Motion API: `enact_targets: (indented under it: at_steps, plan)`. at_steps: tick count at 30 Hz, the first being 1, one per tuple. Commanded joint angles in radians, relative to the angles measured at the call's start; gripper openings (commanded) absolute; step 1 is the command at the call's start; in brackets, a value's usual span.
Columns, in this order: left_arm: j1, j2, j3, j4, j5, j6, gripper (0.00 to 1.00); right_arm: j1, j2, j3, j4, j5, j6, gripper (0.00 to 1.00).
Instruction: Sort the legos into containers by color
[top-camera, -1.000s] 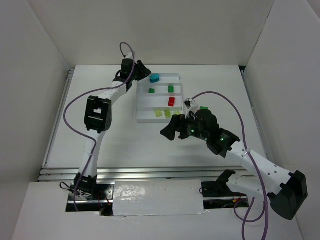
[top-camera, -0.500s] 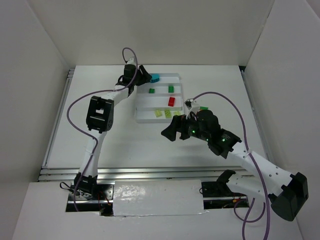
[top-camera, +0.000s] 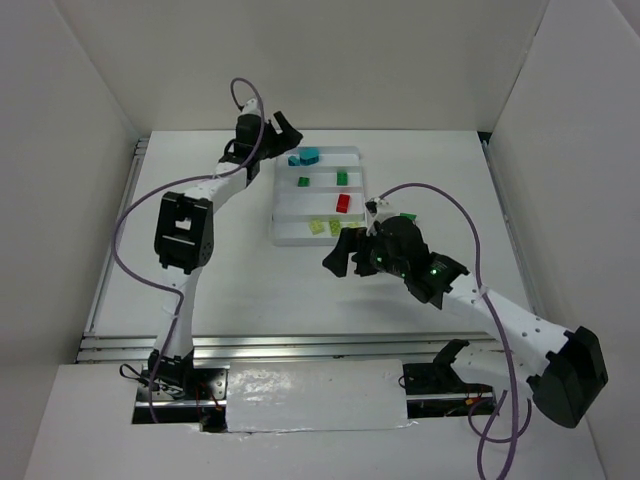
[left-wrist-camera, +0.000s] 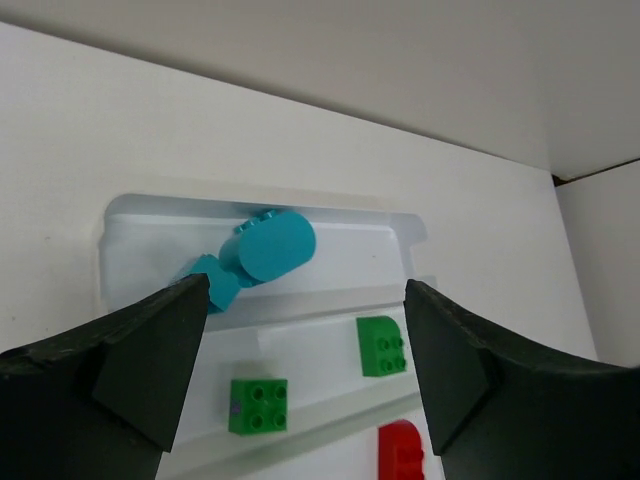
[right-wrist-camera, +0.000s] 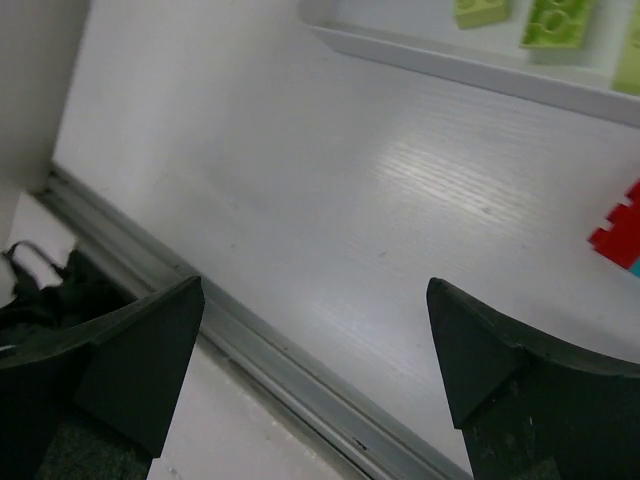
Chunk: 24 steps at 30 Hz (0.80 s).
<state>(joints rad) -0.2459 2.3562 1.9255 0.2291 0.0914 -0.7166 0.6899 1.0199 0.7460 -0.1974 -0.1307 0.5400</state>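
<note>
From above, my left pincer (top-camera: 283, 135) hangs spread and empty at the tray's (top-camera: 285, 235) far left corner. The teal bricks (top-camera: 304, 157) lie just to its right in the farthest slot. Beyond them, slot by slot toward my bases, lie the green bricks (top-camera: 342, 178), a red brick (top-camera: 343, 203) and the pale bricks (top-camera: 318, 227). My right pincer (top-camera: 338, 255) sits just off the tray's near edge. Behind it and to its right a loose green brick (top-camera: 407, 215) lies on the table (top-camera: 250, 280), close by that arm's wrist. Its long side seems to run crosswise in this view. I judge the right arm far nearer to it.

Through the left wrist, my fingers (left-wrist-camera: 150, 360) stand wide apart with nothing between them. The teal bricks (left-wrist-camera: 275, 245), one rounded and one small, touch each other just ahead of the tips. Two green bricks (left-wrist-camera: 382, 345) lie nearer, between the fingers.

Through the right wrist, the pincer (right-wrist-camera: 315, 300) is released over bare table. The pale bricks (right-wrist-camera: 555, 20) sit ahead of it behind the tray rim (right-wrist-camera: 450, 55). A loose red brick (right-wrist-camera: 620, 225) lies far off to its right, cut by the frame edge, with a sliver of teal under it. I cannot tell its long axis. To reach it I would have to swing right and turn the fingers over it.
</note>
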Motion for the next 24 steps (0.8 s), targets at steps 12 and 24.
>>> enact_targets:
  at_steps: [12, 24]
  plan:
    - [-0.026, -0.828, -0.492, -0.605, -0.073, 0.000, 0.96, -0.168, 0.497, 0.219, -0.263, 0.494, 0.106, 1.00]
    - [-0.081, -1.259, -0.916, -0.703, -0.018, 0.043, 0.96, -0.182, 0.629, 0.214, -0.191, 0.418, 0.063, 0.97]
